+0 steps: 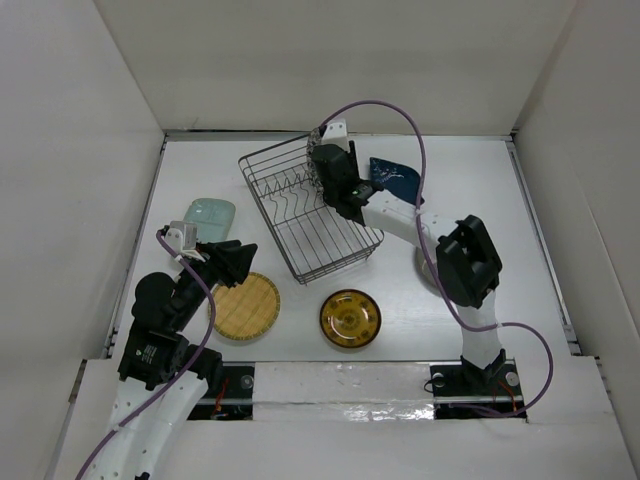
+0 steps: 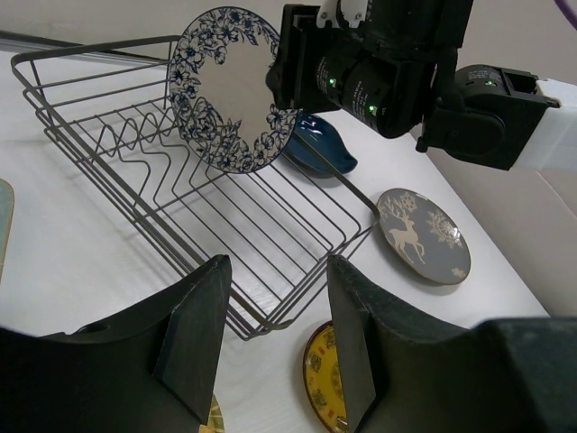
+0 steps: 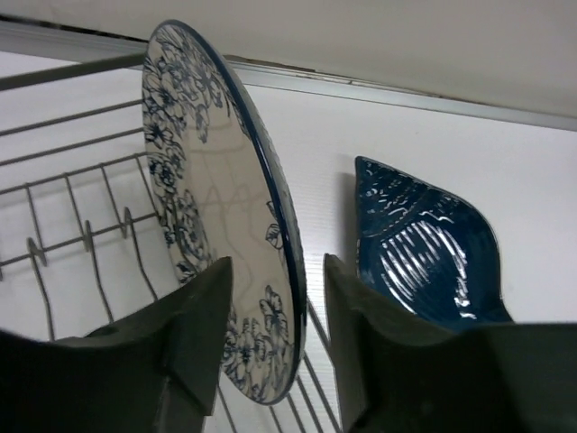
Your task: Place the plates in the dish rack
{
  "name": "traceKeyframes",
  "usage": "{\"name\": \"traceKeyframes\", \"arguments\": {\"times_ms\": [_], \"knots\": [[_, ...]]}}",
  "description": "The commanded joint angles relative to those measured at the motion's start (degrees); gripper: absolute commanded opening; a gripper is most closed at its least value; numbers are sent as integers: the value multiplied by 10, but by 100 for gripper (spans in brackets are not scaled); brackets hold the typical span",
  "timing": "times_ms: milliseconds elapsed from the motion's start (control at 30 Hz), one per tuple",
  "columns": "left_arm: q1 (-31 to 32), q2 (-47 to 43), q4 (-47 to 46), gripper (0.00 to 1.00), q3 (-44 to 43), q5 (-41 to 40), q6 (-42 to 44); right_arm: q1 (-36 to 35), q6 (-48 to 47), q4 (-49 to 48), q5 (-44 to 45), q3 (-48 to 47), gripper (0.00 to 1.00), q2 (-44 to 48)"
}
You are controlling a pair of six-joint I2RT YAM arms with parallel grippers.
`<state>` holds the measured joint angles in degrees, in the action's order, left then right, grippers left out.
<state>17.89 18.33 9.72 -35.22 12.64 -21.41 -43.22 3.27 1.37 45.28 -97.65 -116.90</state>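
The wire dish rack (image 1: 310,215) stands at mid table. The white plate with a blue floral rim (image 2: 225,90) stands on edge at the rack's far end. My right gripper (image 3: 275,271) is open, its fingers on either side of that plate's rim (image 3: 207,207), with a gap on the right side. The navy leaf-shaped plate (image 1: 395,178) lies right of the rack. My left gripper (image 2: 275,280) is open and empty, above the table near the yellow woven-look plate (image 1: 245,307). The gold plate (image 1: 350,318) lies in front of the rack. The mint plate (image 1: 210,215) lies at the left.
The grey plate with a white deer motif (image 2: 422,236) lies right of the rack, mostly under the right arm in the top view. White walls enclose the table on three sides. The right arm's cable loops over the far right of the table.
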Motion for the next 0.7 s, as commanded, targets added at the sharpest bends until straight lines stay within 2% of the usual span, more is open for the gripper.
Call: {"name": "traceKeyframes", "arguments": {"times_ms": [0, 33, 133, 233, 267, 300, 333, 367, 400, 433, 467, 600, 667], "knots": [[-1, -1, -22, 44, 2, 4, 1, -6, 42, -40, -15, 3, 56, 52], [-1, -1, -22, 44, 2, 3, 1, -6, 47, -39, -25, 7, 62, 61], [-1, -1, -22, 44, 2, 4, 1, -6, 61, -28, -57, 25, 71, 108], [-1, -1, -22, 43, 2, 1, 1, -33, 69, -40, -92, 87, 71, 177], [-1, -2, -22, 40, 1, 1, 1, -43, 75, -44, -106, 111, 69, 197], [-1, -2, -22, 36, 1, 0, 1, -55, 82, -51, -121, 139, 60, 240], [-1, -2, -22, 30, 1, 2, 1, -68, 108, -66, -161, 203, 22, 264], [-1, -4, -22, 13, 1, 2, 2, -97, 122, -78, -188, 239, 9, 285], [-1, -6, -22, 3, 1, 2, 3, -114, 137, -93, -208, 270, 0, 321], [-1, -7, -22, 0, 0, 2, 5, -153, 180, -98, -224, 328, 0, 336], [-1, -8, -23, 0, 0, 3, 4, -153, 202, -106, -229, 355, 0, 348], [-12, -12, -23, 0, -3, 2, 8, -272, 342, -150, -214, 459, 0, 374], [-12, -15, -22, 0, -5, 2, 10, -307, 455, -196, -185, 502, 11, 353]]}}
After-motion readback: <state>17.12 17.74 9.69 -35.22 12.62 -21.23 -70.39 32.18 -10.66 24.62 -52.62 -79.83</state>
